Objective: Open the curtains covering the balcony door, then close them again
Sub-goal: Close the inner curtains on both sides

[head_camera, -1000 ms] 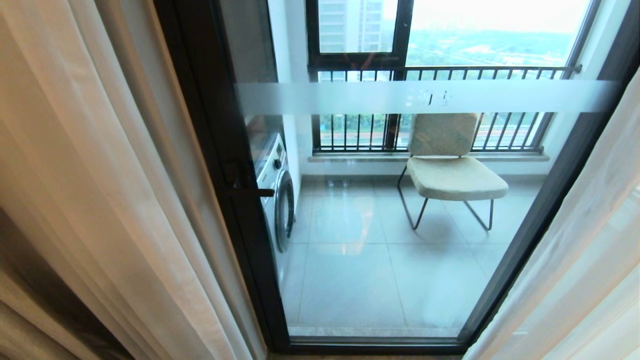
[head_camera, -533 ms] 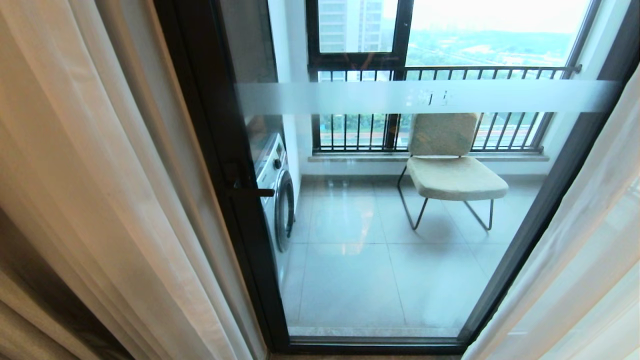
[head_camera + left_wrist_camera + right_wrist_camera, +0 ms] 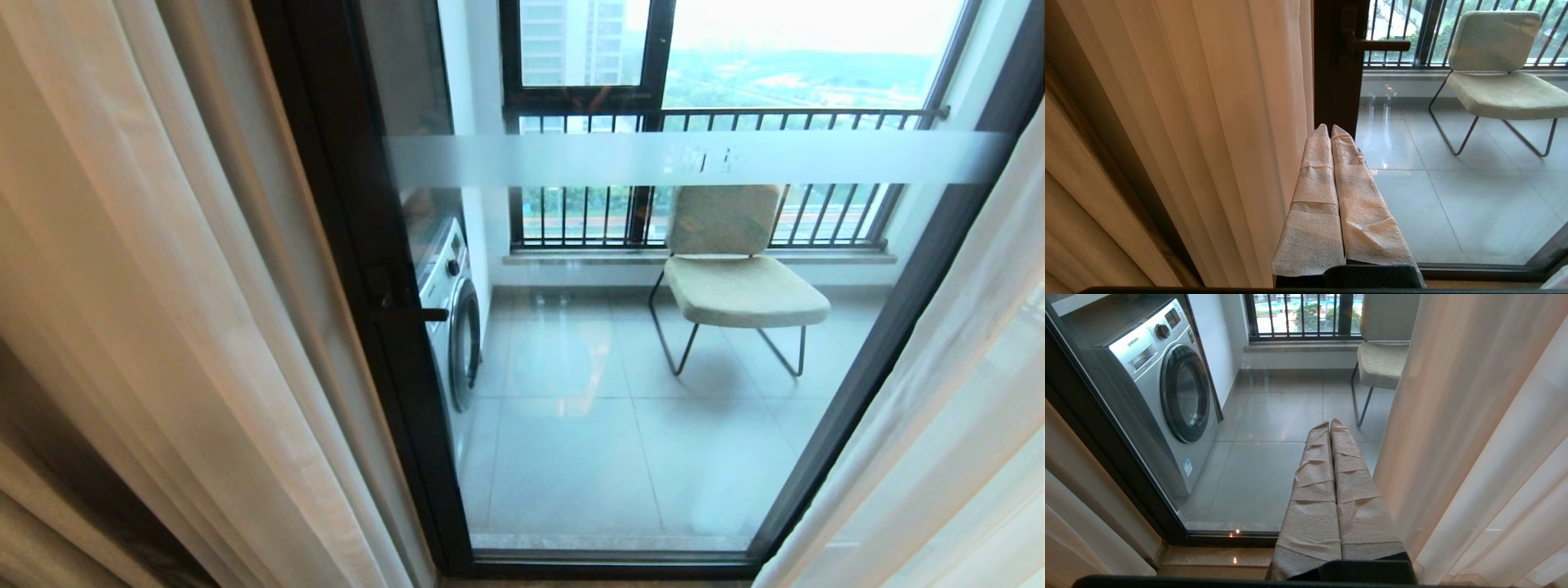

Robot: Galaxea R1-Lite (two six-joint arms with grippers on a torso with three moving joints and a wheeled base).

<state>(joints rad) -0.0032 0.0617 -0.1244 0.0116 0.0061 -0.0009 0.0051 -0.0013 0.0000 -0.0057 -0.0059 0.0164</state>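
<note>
The curtains are drawn apart: a sheer white panel hangs at the left with a thick beige drape behind it, and a sheer panel hangs at the right. Between them stands the balcony door, glass in a dark frame with a frosted band. Neither arm shows in the head view. My left gripper is shut and empty, its tape-wrapped fingers right beside the left sheer. My right gripper is shut and empty, next to the right sheer.
Behind the glass stand a washing machine at the left and a beige chair on wire legs before a barred window. A dark lever handle sticks out of the door frame. A stone sill runs along the floor.
</note>
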